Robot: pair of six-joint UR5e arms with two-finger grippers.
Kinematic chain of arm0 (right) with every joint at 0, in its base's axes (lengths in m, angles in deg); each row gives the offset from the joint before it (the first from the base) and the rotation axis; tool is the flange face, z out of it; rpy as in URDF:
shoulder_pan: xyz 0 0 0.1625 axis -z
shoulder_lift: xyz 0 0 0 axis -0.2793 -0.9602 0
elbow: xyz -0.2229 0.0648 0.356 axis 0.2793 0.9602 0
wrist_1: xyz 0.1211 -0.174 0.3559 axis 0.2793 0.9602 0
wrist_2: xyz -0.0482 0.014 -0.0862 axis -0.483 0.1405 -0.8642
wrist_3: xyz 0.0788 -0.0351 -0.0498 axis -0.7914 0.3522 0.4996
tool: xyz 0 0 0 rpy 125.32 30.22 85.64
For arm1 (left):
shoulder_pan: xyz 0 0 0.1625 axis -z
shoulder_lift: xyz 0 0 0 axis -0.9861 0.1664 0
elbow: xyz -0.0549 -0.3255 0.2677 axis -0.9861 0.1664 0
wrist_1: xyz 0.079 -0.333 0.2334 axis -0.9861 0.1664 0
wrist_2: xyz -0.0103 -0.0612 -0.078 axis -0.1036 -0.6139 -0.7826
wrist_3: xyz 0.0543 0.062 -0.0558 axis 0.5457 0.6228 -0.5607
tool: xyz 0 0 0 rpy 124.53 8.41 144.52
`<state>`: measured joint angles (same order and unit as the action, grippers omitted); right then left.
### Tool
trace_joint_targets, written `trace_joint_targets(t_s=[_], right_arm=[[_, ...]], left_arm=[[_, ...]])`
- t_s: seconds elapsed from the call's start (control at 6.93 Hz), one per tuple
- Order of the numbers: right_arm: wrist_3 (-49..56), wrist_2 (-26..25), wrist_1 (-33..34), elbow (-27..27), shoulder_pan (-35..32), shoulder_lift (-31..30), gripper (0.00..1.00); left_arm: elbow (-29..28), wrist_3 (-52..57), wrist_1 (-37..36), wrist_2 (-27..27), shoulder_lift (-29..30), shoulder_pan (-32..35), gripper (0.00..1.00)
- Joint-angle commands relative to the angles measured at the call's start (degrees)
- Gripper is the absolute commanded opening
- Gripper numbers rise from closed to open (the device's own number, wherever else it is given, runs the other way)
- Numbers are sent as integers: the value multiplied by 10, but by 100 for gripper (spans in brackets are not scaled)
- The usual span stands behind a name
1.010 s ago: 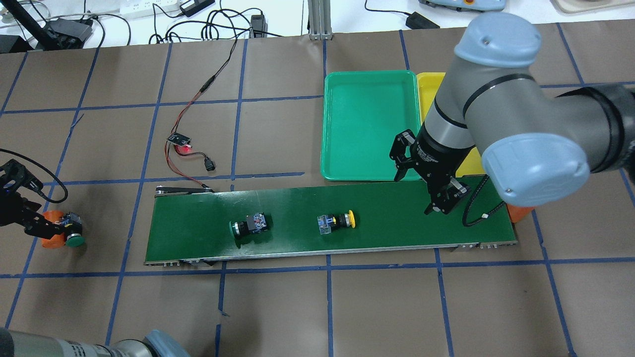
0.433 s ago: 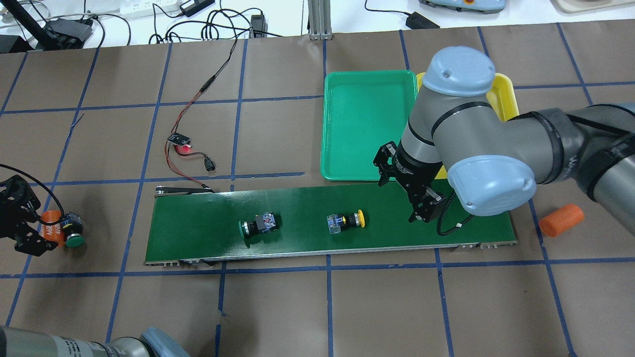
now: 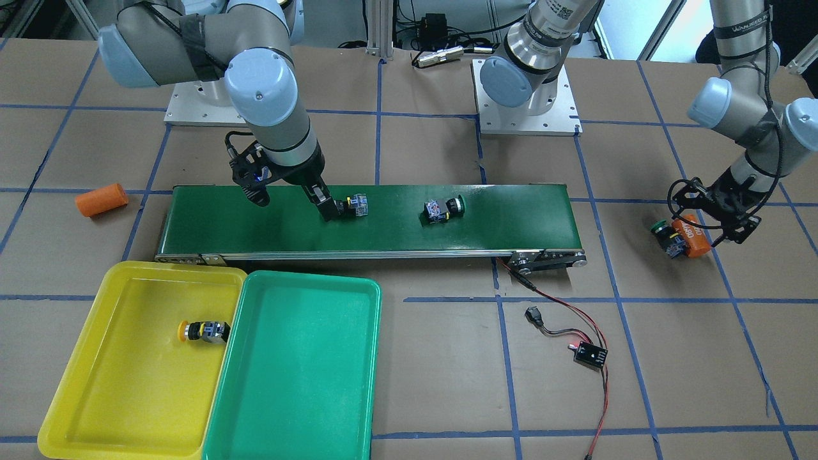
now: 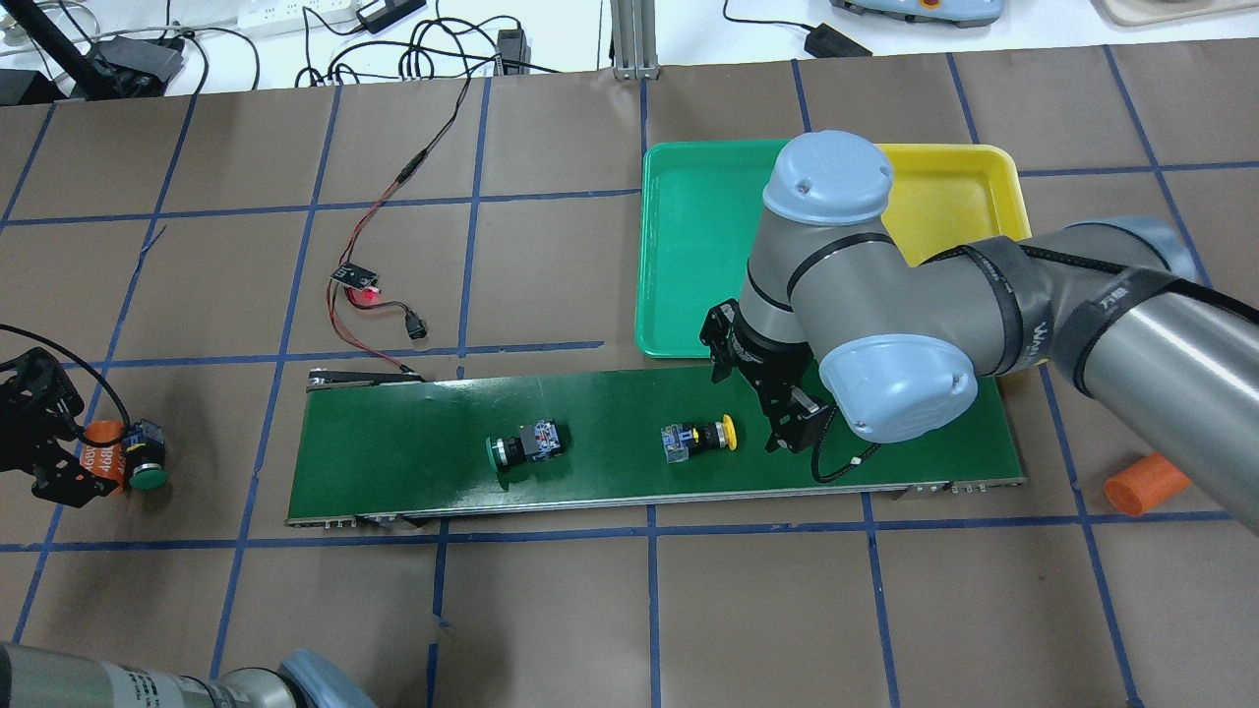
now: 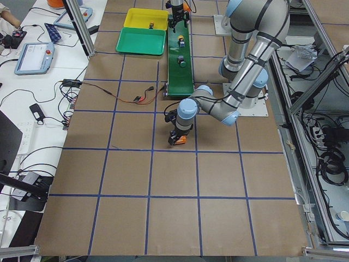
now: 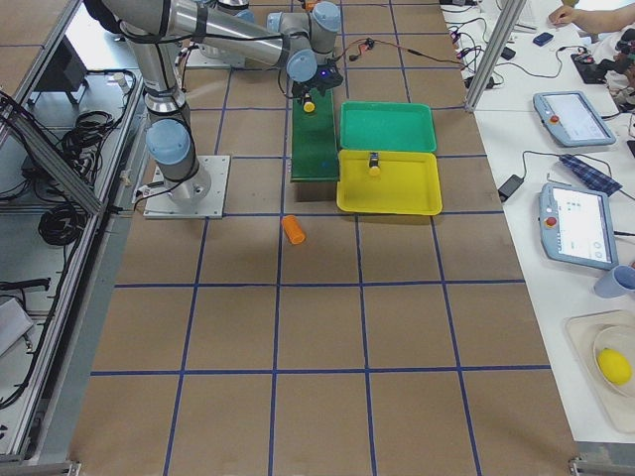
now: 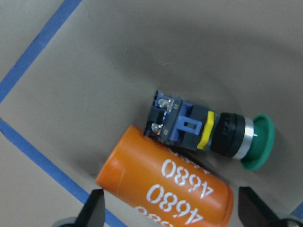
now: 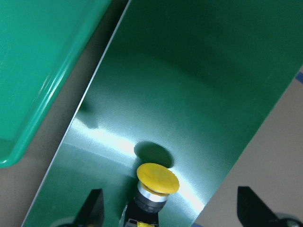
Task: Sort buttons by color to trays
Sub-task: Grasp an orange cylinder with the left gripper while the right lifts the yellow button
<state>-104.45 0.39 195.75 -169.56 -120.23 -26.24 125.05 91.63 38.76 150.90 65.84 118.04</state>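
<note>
Four buttons: two yellow buttons (image 3: 351, 206) (image 3: 203, 331), two green buttons (image 3: 443, 209) (image 3: 664, 237). Two trays: one yellow tray (image 3: 108, 396), one green tray (image 3: 294, 383). Two orange cylinders (image 3: 101, 199) (image 3: 693, 235). One belt (image 3: 511, 214). One circuit board (image 3: 589, 355).

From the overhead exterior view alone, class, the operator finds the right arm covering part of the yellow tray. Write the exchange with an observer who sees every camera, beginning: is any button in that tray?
Observer: Yes. The front-facing view shows one yellow-capped button lying in the yellow tray, close to the side that meets the green tray.
Operator: Does the arm hide anything in the green tray?
Observer: No. The front-facing view shows its whole floor, with no button in it.
Operator: Are the right jaws shut on the yellow button on the belt?
Observer: No. The right wrist view shows them open, that button's cap clear of the fingers, ungripped.
</note>
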Motion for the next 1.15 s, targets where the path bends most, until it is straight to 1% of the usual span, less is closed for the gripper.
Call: trace_joint_targets(t_s=[0.0,0.14,0.43,0.58,0.72,0.87,1.01], right_arm=[[-5,3,3,0,-5,7,100],[-6,3,3,0,-6,16,100],[-6,2,1,-2,-8,20,100],[-5,3,3,-14,-8,24,100],[-4,2,3,-21,-8,26,100],[-3,2,3,-21,-8,27,95],[10,-6,3,-21,-7,27,54]], left_arm=[[-2,0,-4,-4,2,3,100],[-2,-2,-6,-5,7,3,100],[-20,-4,-7,-15,27,3,100],[-32,-2,-6,-15,38,2,100],[-33,-1,-5,-16,45,3,93],[-33,-5,-4,-16,46,3,64],[-33,-7,-3,-20,46,3,44]])
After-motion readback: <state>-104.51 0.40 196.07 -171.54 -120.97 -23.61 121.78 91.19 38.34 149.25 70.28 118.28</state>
